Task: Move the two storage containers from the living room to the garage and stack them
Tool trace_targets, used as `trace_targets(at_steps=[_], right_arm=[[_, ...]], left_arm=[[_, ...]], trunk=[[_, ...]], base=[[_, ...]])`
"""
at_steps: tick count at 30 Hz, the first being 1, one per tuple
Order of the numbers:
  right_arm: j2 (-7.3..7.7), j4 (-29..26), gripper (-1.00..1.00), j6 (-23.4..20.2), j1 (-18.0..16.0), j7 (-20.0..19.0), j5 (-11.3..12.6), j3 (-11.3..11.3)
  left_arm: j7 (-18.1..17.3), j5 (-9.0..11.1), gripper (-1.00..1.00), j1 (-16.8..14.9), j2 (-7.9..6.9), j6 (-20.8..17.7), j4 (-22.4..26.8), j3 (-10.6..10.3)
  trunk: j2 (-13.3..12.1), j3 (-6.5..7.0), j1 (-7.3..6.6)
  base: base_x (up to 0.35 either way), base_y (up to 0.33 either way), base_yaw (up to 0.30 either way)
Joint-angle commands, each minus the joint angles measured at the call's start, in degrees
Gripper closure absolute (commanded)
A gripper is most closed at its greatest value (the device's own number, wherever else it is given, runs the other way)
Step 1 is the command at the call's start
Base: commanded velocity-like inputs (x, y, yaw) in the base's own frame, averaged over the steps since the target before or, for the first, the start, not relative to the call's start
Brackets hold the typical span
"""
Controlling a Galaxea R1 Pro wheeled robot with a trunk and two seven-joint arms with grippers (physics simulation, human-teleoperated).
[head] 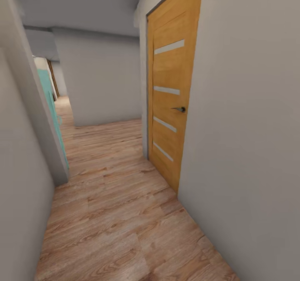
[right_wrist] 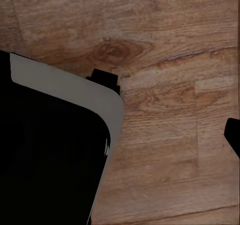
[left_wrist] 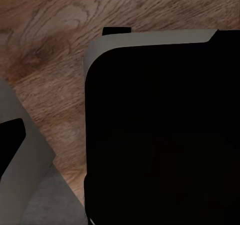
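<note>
Rolling down a hallway right now, nothing in hand as far as I can see. From the head view it's a narrow corridor with a light wood-plank floor [head: 112, 206] and plain grey-white walls [head: 246, 147] on both sides. On the right wall sits a honey-wood door [head: 168, 93] with four frosted strips and a dark handle [head: 180, 109]; it looks shut. Further up on the left, a teal panel [head: 52, 106] pokes out past a wall corner, and the passage bends away behind it.

Both wrist views point straight down at the wood planks. Each one has a big black, rounded block with a pale grey rim [left_wrist: 155, 130] [right_wrist: 50, 150] that looks like part of the robot's own body, sitting above the floor. As for the jaws on either arm, honestly can't tell how they stand from these shots.

The red-orange containers aren't anywhere in this stretch, so can't say where they are.
</note>
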State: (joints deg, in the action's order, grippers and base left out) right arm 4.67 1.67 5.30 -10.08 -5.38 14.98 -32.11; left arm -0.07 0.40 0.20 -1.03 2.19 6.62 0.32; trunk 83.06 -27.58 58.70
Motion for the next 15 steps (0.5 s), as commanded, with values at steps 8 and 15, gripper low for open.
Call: trace_targets(at_steps=[8,15], right_arm=[[-0.01,0.18,-1.00,0.37,-0.06,-0.33,0.62,-0.41],[-0.01,0.18,-1.00,0.39,-0.04,-0.33,0.65,-0.41]], left_arm=[[-0.01,0.03,-1.00,0.02,0.04,0.09,0.06,0.01],[-0.01,0.04,-1.00,0.04,0.06,0.09,0.06,0.01]], trunk=[[0.02,-0.05,0.03],[0.02,-0.05,0.03]], base=[[0.320,0.000,0.268],[0.321,0.000,0.268]])
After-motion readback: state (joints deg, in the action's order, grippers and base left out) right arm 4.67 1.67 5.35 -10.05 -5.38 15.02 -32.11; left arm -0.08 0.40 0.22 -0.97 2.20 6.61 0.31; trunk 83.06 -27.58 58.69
